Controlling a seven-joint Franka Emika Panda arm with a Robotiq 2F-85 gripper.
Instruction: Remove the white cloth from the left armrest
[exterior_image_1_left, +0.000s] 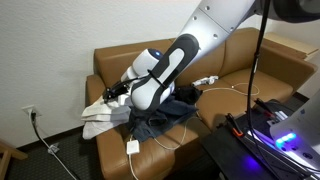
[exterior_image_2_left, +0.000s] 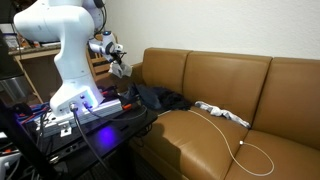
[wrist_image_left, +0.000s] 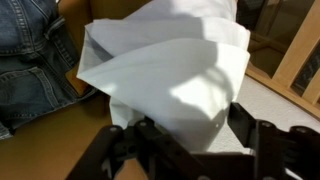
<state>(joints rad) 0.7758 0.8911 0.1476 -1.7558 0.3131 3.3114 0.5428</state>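
The white cloth (exterior_image_1_left: 98, 117) lies crumpled over the armrest of the brown leather sofa (exterior_image_1_left: 235, 75) at the left end in an exterior view. In the wrist view the cloth (wrist_image_left: 170, 70) fills the middle of the picture and a fold of it rises between the fingers. My gripper (wrist_image_left: 190, 125) is open, with one finger on each side of that fold. In both exterior views the gripper (exterior_image_1_left: 108, 94) (exterior_image_2_left: 118, 58) sits right over the armrest. The cloth is visible in the exterior view from the robot's base side.
A pair of blue jeans (exterior_image_1_left: 160, 116) (exterior_image_2_left: 155, 98) (wrist_image_left: 30, 50) lies on the seat next to the armrest. A white cable (exterior_image_1_left: 215, 92) and a white charger (exterior_image_1_left: 133, 147) lie on the sofa. A wooden shelf (exterior_image_2_left: 100, 65) stands beyond the armrest. A black stand (exterior_image_1_left: 258, 60) rises near the robot base.
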